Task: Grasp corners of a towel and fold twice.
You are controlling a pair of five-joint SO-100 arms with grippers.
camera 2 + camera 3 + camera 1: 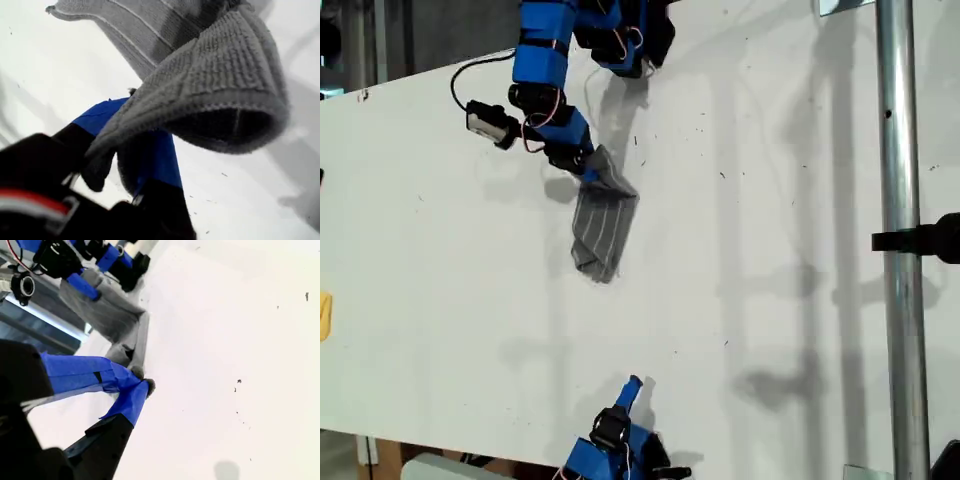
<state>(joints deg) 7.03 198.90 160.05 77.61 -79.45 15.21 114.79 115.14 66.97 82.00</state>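
The grey towel [603,225] with thin white stripes hangs bunched from my first gripper [588,170], which is shut on its upper edge near the exterior view's top middle. Its lower end rests on the white table [770,300]. Up close, the towel [220,75] drapes in a fold over the blue fingers [155,160]; the pinched corner is hidden in the jaws. My second gripper [633,385] sits at the exterior view's bottom edge, shut with nothing in it, its blue tips [142,386] touching. From there the towel [112,315] shows farther off under my first gripper [82,285].
A metal pole [897,200] with a black clamp [930,238] stands at the exterior view's right. A yellow object [325,315] lies at that view's left edge. A small camera on a cable [485,120] hangs off the first arm.
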